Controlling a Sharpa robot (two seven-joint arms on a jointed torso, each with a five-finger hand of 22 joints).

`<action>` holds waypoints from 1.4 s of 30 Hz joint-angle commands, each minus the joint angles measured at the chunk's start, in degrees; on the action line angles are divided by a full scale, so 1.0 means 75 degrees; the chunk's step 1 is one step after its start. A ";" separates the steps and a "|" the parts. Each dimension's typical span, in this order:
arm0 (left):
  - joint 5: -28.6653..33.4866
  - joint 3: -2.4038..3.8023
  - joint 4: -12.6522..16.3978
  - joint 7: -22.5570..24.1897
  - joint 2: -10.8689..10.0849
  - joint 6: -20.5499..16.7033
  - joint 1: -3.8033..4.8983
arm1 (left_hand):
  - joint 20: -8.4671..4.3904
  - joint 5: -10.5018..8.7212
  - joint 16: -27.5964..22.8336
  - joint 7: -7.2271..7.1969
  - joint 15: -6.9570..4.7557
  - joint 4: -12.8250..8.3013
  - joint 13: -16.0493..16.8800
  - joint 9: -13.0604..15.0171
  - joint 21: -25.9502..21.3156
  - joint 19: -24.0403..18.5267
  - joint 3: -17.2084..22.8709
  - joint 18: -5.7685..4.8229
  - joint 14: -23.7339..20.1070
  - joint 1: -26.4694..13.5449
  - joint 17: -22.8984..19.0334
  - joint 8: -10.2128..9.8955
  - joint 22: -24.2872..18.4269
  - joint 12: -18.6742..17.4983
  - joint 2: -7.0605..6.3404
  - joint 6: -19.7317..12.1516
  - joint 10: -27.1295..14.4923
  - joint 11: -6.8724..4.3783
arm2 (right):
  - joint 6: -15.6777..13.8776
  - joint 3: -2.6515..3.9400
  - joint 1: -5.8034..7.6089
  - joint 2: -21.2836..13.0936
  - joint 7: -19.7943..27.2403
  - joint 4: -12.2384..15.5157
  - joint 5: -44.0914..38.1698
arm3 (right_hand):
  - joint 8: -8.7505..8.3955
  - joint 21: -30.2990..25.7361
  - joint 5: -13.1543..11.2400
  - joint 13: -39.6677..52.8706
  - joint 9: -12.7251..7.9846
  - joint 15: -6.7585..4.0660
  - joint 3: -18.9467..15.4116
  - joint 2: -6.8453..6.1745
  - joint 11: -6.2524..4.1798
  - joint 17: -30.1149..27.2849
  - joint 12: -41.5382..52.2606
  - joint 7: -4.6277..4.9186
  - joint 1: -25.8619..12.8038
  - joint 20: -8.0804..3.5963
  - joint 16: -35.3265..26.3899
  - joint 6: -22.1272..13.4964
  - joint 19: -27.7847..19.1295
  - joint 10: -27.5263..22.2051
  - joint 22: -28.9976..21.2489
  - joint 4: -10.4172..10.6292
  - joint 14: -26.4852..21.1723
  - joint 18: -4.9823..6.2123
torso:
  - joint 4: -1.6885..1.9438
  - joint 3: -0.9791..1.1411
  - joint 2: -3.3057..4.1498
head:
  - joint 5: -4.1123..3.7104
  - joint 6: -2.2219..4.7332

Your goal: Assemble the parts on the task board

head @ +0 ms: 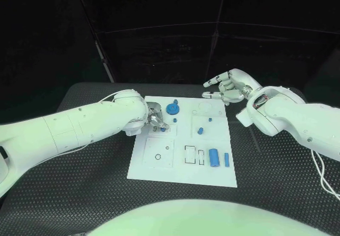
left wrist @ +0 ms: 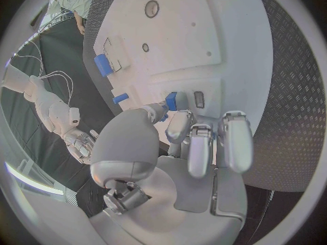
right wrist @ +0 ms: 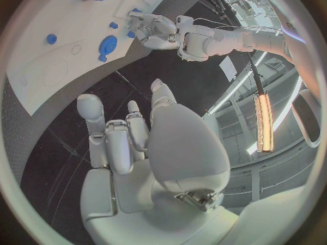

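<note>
Left hand (head: 157,119) pinches a small blue part (left wrist: 171,100) low over the task board (head: 159,169); right hand (head: 227,86) hovers spread, empty; tilted insertion could jam it.

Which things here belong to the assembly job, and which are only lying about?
Job: board; blue parts, such as the cylinder, the bar, the round part; left robot hand pinching a small part.
Lying about: black table only; right robot hand idle.

Glossy white rounded arms (head: 78,125) (thin white cables alongside) end in silver, many-fingered hands (head: 225,87).
</note>
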 commanded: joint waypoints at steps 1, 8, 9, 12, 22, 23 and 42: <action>-0.0015 -0.0021 -0.0038 -0.0056 0.0013 0.0314 -0.0023 | -0.0028 -0.0001 0.0024 -0.0044 -0.0063 -0.1066 -0.0005 0.0011 0.0026 0.0033 0.1016 -0.0084 0.0805 -0.0017 0.2013 -0.0017 0.0033 0.0040 0.0010 -0.0029 0.0012 -0.0001 | 0.0071 0.0006 0.0013 0.0004 0.0038 0.0009 -0.0032 | 0.0051 -0.0026 0.0020 -0.0006 0.0010 -0.0047 -0.0047 0.0047 -0.0032 0.0231 -0.0045 0.0010 -0.0001 -0.0001 -0.0025 0.0047 -0.0035 -0.0026 -0.0007 0.0018 0.0421 0.0149 | 0.0014 0.0000 0.0000 | -0.0005 -0.0002; -0.0014 -0.0021 -0.0086 -0.0056 0.0020 0.0258 -0.0022 | -0.0023 -0.0014 0.0024 -0.0053 -0.0056 -0.0928 -0.0007 0.0043 0.0010 0.0024 0.0640 -0.0083 0.0805 -0.0400 0.2013 0.0033 0.0026 0.0048 -0.0161 0.0017 0.0018 0.0004 | 0.0067 0.0006 0.0013 0.0003 0.0038 0.0005 -0.0032 | 0.0054 -0.0042 0.0024 -0.0030 0.0010 -0.0049 -0.0050 0.0051 -0.0034 0.0206 -0.0063 0.0009 0.0005 -0.0002 -0.0037 0.0049 -0.0051 -0.0042 -0.0038 0.0014 0.0416 0.0154 | 0.0003 -0.0004 -0.0003 | -0.0006 0.0001; -0.0014 -0.0021 -0.0090 -0.0054 0.0020 0.0234 -0.0022 | -0.0023 -0.0016 0.0024 -0.0060 -0.0059 -0.0846 -0.0010 0.0046 0.0010 0.0026 0.0486 -0.0084 0.0805 -0.0528 0.2013 0.0040 0.0032 0.0049 -0.0199 0.0031 0.0018 0.0000 | 0.0063 0.0006 0.0013 0.0002 0.0038 0.0004 -0.0032 | 0.0054 -0.0046 0.0024 -0.0033 0.0010 -0.0049 -0.0051 0.0051 -0.0034 0.0202 -0.0066 0.0009 0.0005 -0.0002 -0.0038 0.0049 -0.0056 -0.0045 -0.0047 0.0014 0.0415 0.0156 | 0.0003 -0.0004 -0.0003 | -0.0006 0.0001; -0.0014 -0.0021 -0.0101 -0.0048 0.0017 0.0158 -0.0022 | -0.0028 -0.0018 0.0024 -0.0065 -0.0065 -0.0615 -0.0004 0.0046 0.0008 0.0029 0.0097 -0.0084 0.0805 -0.0832 0.2013 0.0051 0.0040 0.0062 -0.0265 0.0072 0.0021 -0.0002 | 0.0055 0.0006 0.0013 0.0001 0.0039 0.0001 -0.0033 | 0.0054 -0.0058 0.0023 -0.0045 0.0009 -0.0049 -0.0060 0.0047 -0.0033 0.0184 -0.0075 0.0010 -0.0003 -0.0002 -0.0047 0.0047 -0.0068 -0.0054 -0.0069 0.0018 0.0411 0.0160 | 0.0005 -0.0004 0.0000 | -0.0014 0.0011; -0.0015 -0.0015 -0.0103 -0.0038 -0.0023 -0.0131 -0.0023 | -0.0064 -0.0015 0.0024 -0.0108 -0.0099 0.0271 0.0023 0.0034 0.0043 0.0082 -0.1623 -0.0100 0.0805 -0.1448 0.2013 0.0061 0.0139 0.0128 -0.0389 0.0165 0.0037 -0.0041 | 0.0040 0.0005 0.0012 0.0006 0.0039 -0.0013 -0.0033 | 0.0047 -0.0111 0.0020 -0.0081 0.0002 -0.0046 -0.0118 0.0044 -0.0027 0.0119 -0.0103 0.0017 -0.0060 -0.0003 -0.0083 0.0020 -0.0115 -0.0087 -0.0156 0.0051 0.0393 0.0173 | 0.0009 -0.0008 -0.0001 | -0.0019 0.0026; -0.0015 -0.0012 -0.0097 -0.0037 -0.0031 -0.0171 -0.0023 | -0.0069 -0.0011 0.0024 -0.0111 -0.0106 0.0351 0.0025 0.0032 0.0041 0.0084 -0.1812 -0.0101 0.0805 -0.1394 0.2013 0.0060 0.0145 0.0136 -0.0356 0.0163 0.0038 -0.0049 | 0.0037 0.0005 0.0012 0.0004 0.0041 -0.0014 -0.0033 | 0.0047 -0.0111 0.0020 -0.0081 0.0002 -0.0046 -0.0118 0.0044 -0.0027 0.0119 -0.0103 0.0017 -0.0060 -0.0003 -0.0083 0.0020 -0.0115 -0.0087 -0.0156 0.0051 0.0393 0.0173 | 0.0008 -0.0008 0.0000 | -0.0018 0.0027; -0.0015 0.0471 0.0204 -0.0023 -0.0221 -0.0361 -0.0030 | -0.0082 -0.0008 0.0024 -0.0110 -0.0112 0.0799 -0.0053 0.0017 -0.0036 0.0055 -0.3285 -0.0083 0.0805 -0.1518 0.2013 0.0052 0.0095 0.0105 -0.0036 0.0136 -0.0010 -0.0044 | -0.0005 0.0005 0.0009 0.0033 0.0093 -0.0109 -0.0105 | 0.0040 -0.0190 -0.0021 -0.0118 -0.0004 -0.0038 -0.0180 0.0051 -0.0017 0.0056 -0.0129 0.0027 -0.0114 0.0002 -0.0121 -0.0014 -0.0189 -0.0123 -0.0284 0.0090 0.0373 0.0192 | 0.0002 -0.0003 -0.0008 | 0.0003 0.0031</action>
